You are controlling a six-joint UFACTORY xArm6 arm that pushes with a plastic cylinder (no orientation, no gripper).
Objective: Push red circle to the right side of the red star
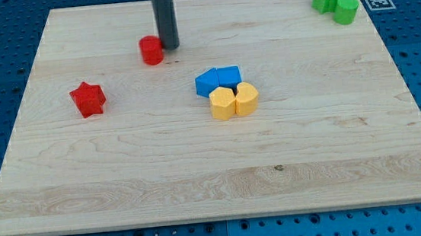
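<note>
so the rod's tip (168,47) (no hand here, nothing to open or pinch) sits touching the red circle (151,50) on its right, and that circle is up and right of the red star (88,99) on the surface (216,186), so it mostly needs nudging downward.

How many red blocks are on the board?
2. The red circle sits near the view's top, touching the left of my tip. The red star lies below it, toward the view's left. None seem hidden.
</note>
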